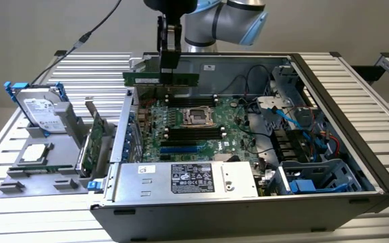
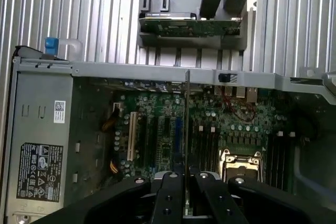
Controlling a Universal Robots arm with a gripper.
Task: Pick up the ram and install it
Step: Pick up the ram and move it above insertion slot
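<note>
Gripper (image 1: 169,68) pinched the ram (image 1: 144,79) at its upper edge, board held level on edge above the motherboard (image 1: 155,143) inside the open computer case (image 1: 235,218).

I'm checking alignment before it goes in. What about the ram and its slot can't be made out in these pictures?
- The ram's notch and contacts: too small in the exterior view, and the wrist view shows it edge-on.
- Which memory slot lies beneath it: neither view settles the line-up.
- The power supply label's print: exterior view, too small.
- The arm's upper part: exterior view, cut off by the top edge.
</note>
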